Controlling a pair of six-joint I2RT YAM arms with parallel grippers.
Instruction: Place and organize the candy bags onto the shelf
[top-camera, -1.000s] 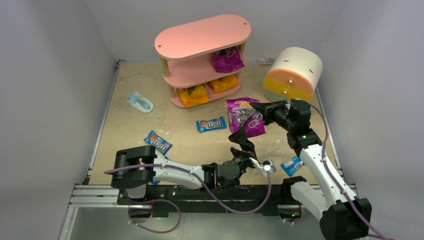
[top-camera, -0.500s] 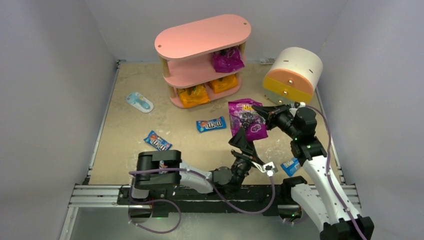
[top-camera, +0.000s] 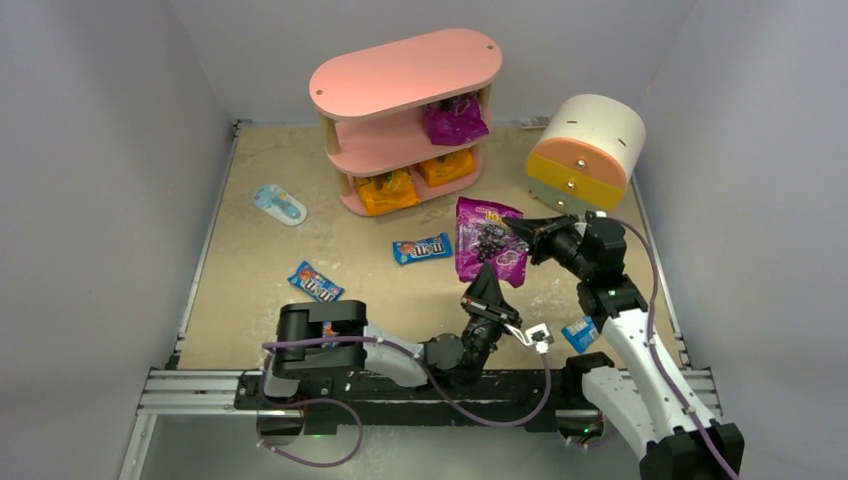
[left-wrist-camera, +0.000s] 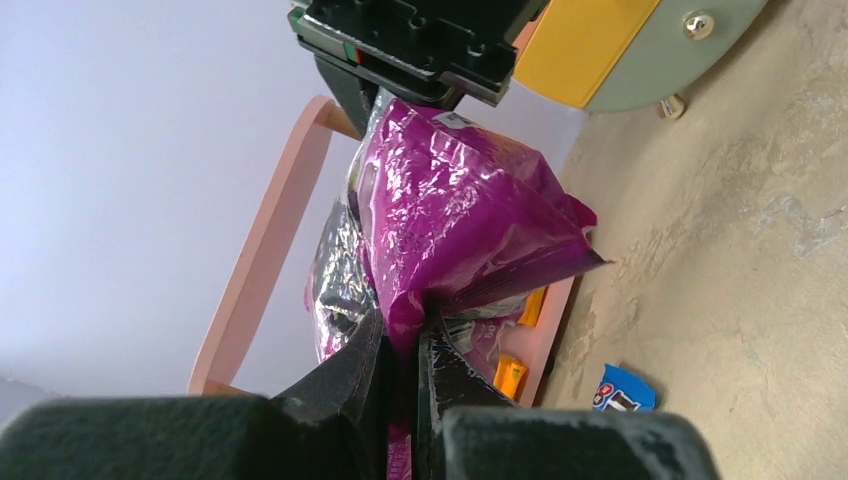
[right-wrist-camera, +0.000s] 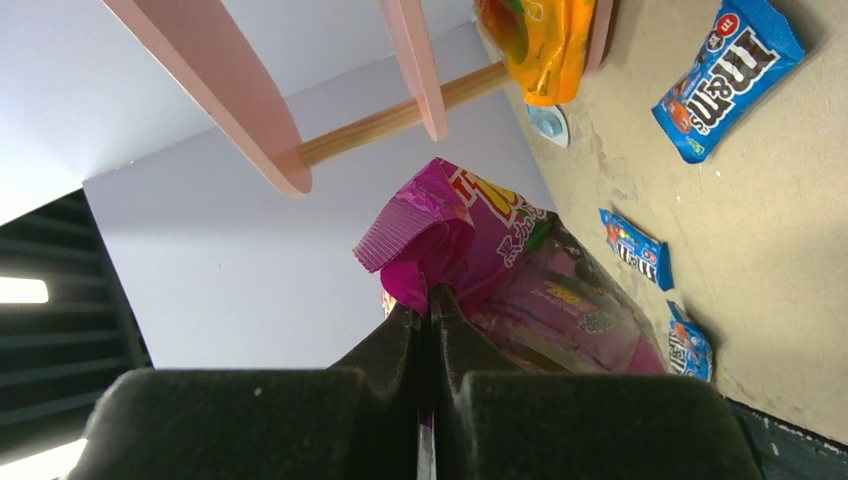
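I am pinching the lower corner of the glossy purple candy bag (left-wrist-camera: 460, 210) with my left gripper (left-wrist-camera: 404, 335), jaws closed on foil; my right gripper (right-wrist-camera: 430, 300) is clamping its crimped top seam. The bag is hanging between them, at five o'clock from the pink three-tier oval shelf (top-camera: 400, 75). I judge a handover: next, one hand must release. The overhead and right wrist views are showing the middle tier's free space.
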